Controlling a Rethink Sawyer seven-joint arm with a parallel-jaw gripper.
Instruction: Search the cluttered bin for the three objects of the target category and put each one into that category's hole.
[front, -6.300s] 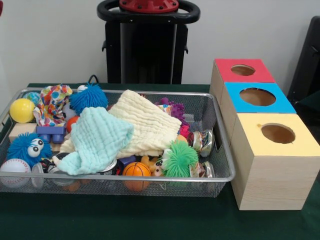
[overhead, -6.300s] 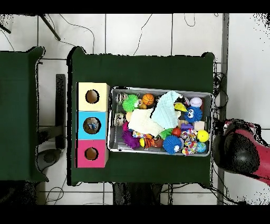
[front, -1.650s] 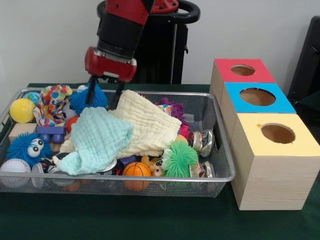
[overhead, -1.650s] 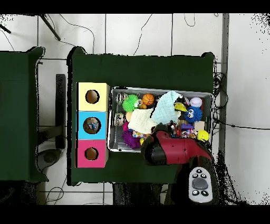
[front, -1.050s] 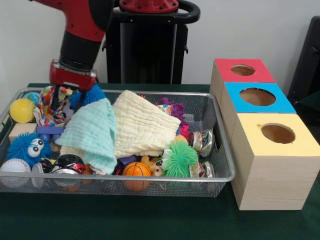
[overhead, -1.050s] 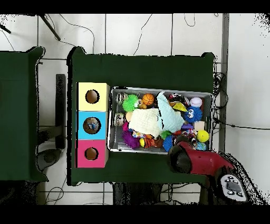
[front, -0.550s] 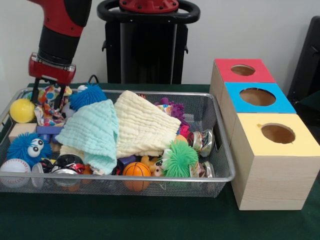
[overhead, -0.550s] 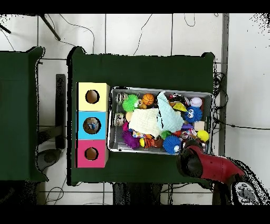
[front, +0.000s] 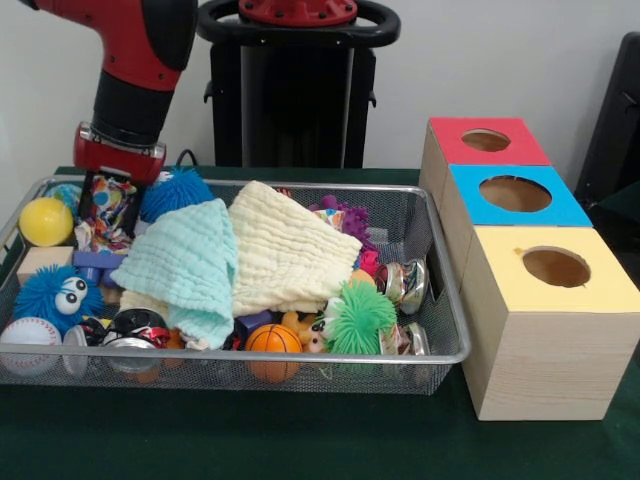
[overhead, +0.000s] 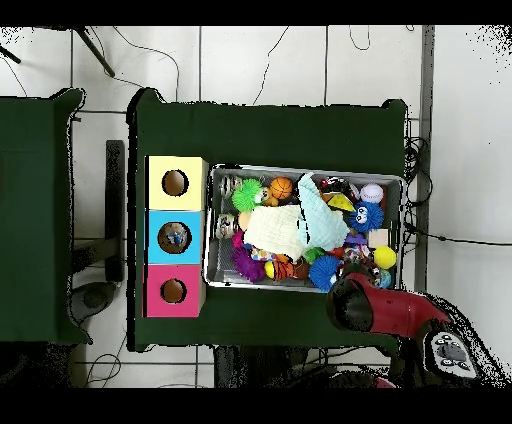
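The silver wire-mesh basket (front: 250, 355) is full of toys, with a mint cloth (front: 185, 265) and a cream cloth (front: 290, 250) lying over the middle. My gripper (front: 108, 205) hangs from the red and black arm (front: 135, 70) into the basket's far left corner, over a multicoloured patterned fabric piece (front: 112, 195) and beside a blue fuzzy ball (front: 175, 192). In the overhead view the arm (overhead: 380, 310) covers the gripper at the basket's (overhead: 305, 288) bottom right corner. Three wooden boxes with round holes stand beside the basket: red (front: 487, 142), blue (front: 515, 195) and yellow (front: 555, 268).
In the basket lie a yellow ball (front: 45, 220), a baseball (front: 28, 335), a blue fuzzy ball with eyes (front: 50, 293), a small basketball (front: 272, 340), a green fuzzy ball (front: 360, 315), purple spiky toys (front: 345, 215) and metal bells (front: 405, 283). The black pedestal (front: 290, 90) stands behind.
The arm has come down into the basket's far left corner. The mint cloth has shifted back and off part of the cream cloth, uncovering a black, red and white round toy at the front left.
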